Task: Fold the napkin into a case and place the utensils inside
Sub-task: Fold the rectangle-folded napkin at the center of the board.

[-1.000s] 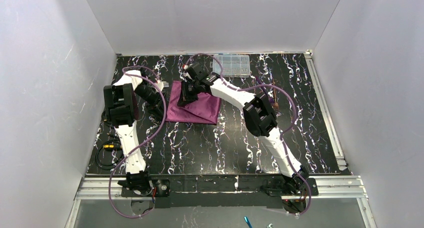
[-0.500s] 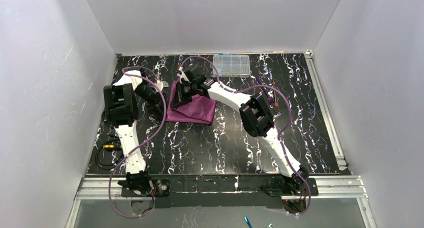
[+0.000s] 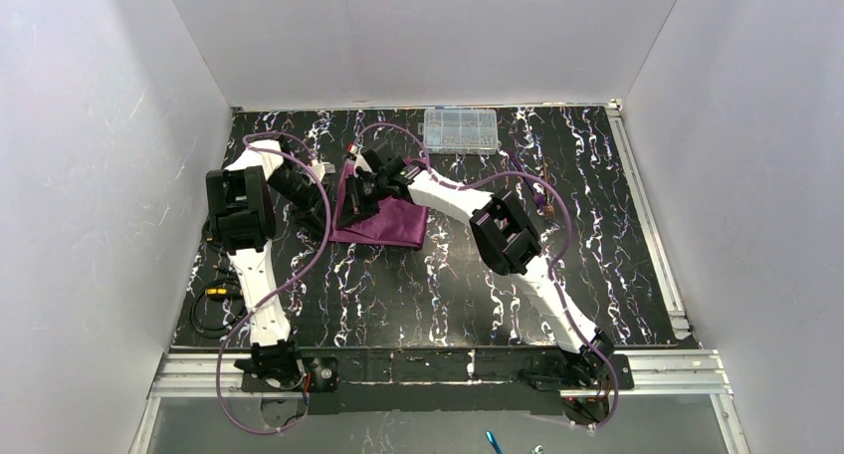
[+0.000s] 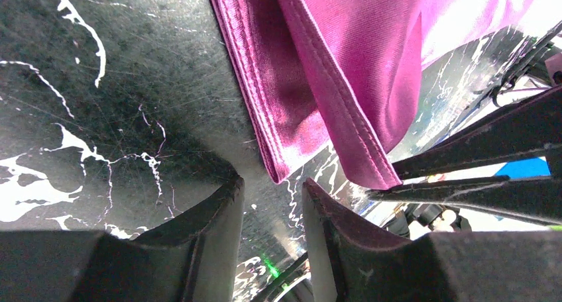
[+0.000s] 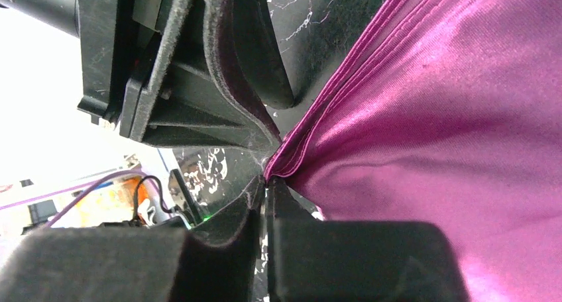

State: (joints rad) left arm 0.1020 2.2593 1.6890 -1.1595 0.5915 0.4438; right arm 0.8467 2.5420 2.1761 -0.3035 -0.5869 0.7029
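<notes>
While the fold is only half made, the black marbled table [image 3: 418,295] carries the napkin [image 3: 398,223] as a doubled plum panel, most of it flat on the far side of the right pincer [image 5: 266,186] from the left arm. The clear compartment box [image 3: 460,128] sits behind that pincer, well apart from it.

The right pincer is clenched on the napkin's stitched corner, lifting it just off the table so that the cloth fans away from the tips in taut creases. Directly facing it, almost tip to tip, the left pincer [image 4: 270,186] hangs low with its jaws partly apart and nothing between them. The lower layer's hemmed edge lies just ahead of its tips, near but not touching. The utensils [image 3: 543,175], thin and hard to make out, appear to lie well to the right of the right pincer, beside its own arm's elbow.

The step in hand looks like drawing this corner over to narrow the panel into the case. To do it well, I would keep the lifted corner low and the cloth in light tension, let the left pincer press or take the under-layer at its hem so that the shiny fabric cannot slide, lay hem along hem, and let go only once the edges match.
</notes>
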